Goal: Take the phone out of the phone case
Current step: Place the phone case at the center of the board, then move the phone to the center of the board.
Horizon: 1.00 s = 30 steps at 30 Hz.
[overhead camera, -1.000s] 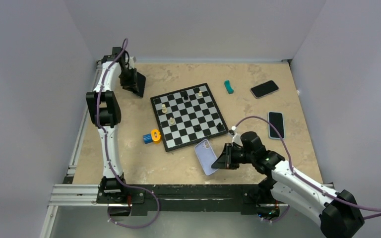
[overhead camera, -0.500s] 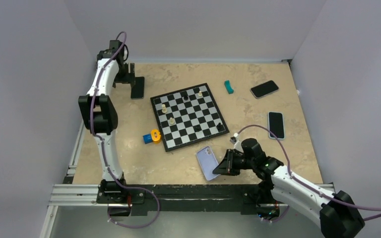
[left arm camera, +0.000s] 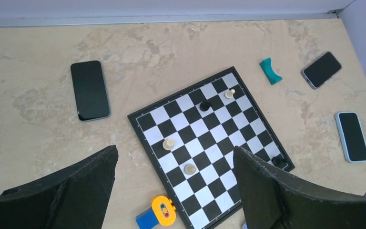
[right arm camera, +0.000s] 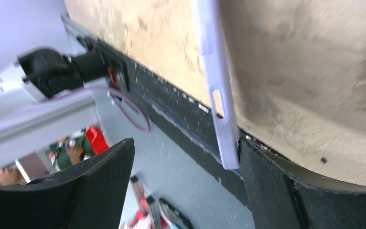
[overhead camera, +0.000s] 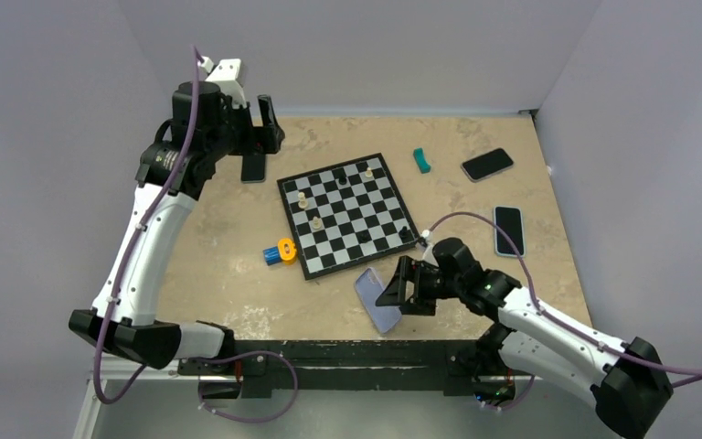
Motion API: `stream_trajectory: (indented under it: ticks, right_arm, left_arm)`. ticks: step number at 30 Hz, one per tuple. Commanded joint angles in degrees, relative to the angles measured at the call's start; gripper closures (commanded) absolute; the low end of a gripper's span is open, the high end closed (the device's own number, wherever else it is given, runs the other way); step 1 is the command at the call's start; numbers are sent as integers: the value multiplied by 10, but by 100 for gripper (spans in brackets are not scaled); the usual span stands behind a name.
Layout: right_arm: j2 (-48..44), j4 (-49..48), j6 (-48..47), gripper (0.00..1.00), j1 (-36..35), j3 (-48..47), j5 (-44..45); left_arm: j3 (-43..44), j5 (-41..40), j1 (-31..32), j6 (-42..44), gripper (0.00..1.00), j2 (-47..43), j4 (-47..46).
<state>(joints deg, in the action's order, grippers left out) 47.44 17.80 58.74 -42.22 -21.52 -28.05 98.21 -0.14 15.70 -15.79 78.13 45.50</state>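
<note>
From above, the left gripper (overhead camera: 263, 128) hangs over the far left corner of the table (overhead camera: 238, 293), its body covering the far end of the bare black phone (overhead camera: 253, 169) lying flat beneath it. How its jaws stand is hard to read from this angle. Near the front edge the lavender phone case (overhead camera: 377, 300) lies apart from that phone, with the chessboard (overhead camera: 347, 215) between them. The right gripper (overhead camera: 396, 294) sits at the case's right side and hides that edge. The left wrist camera shows its own two fingers (left arm camera: 83, 183) spread wide with nothing between them. Below lie the phone (left arm camera: 90, 90), the chessboard (left arm camera: 205, 143), and an orange and blue toy (left arm camera: 157, 215) cut off by the bottom edge. The right wrist view is blurred. The phone case (right arm camera: 217, 86) shows edge-on, running out of the top of the frame. The fingers (right arm camera: 100, 191) stand released and wide apart. The case's near corner is against or just beside the right-hand one, and I cannot tell which.
</note>
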Motion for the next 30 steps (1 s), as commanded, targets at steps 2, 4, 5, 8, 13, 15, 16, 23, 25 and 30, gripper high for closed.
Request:
stream_trajectory:
  ticks: [2,4,5,8,13,15,16,23,25,30]
  right_arm:
    - [63,90,-32,15,25,-73,129]
    - [84,76,-26,15,21,-73,116]
    - [86,60,-17,18,20,-57,92]
    - [43,60,10,20,19,-18,68]
    - [25,172,-44,14,70,-75,141]
    - [57,185,-94,14,129,-108,148]
    - [77,183,-124,14,175,-130,167]
    - [311,122,-167,11,368,-364,300]
    - [400,143,-131,10,393,-461,338]
    - [589,203,-65,7,420,-698,434]
  left_arm:
    - [-75,63,0,-20,6,-53,-58]
    - [-107,63,4,-11,6,-79,-73]
    - [-124,53,9,-7,6,-90,-78]
    - [-178,54,13,-8,6,-123,-113]
    - [-189,84,13,-20,5,-139,-125]
    - [-197,87,13,-23,5,-143,-132]
    - [-200,91,13,-26,6,-145,-134]
    - [-226,94,25,-37,5,-154,-165]
    - [-229,89,39,-37,6,-152,-166]
    - [-231,100,61,-41,6,-152,-171]
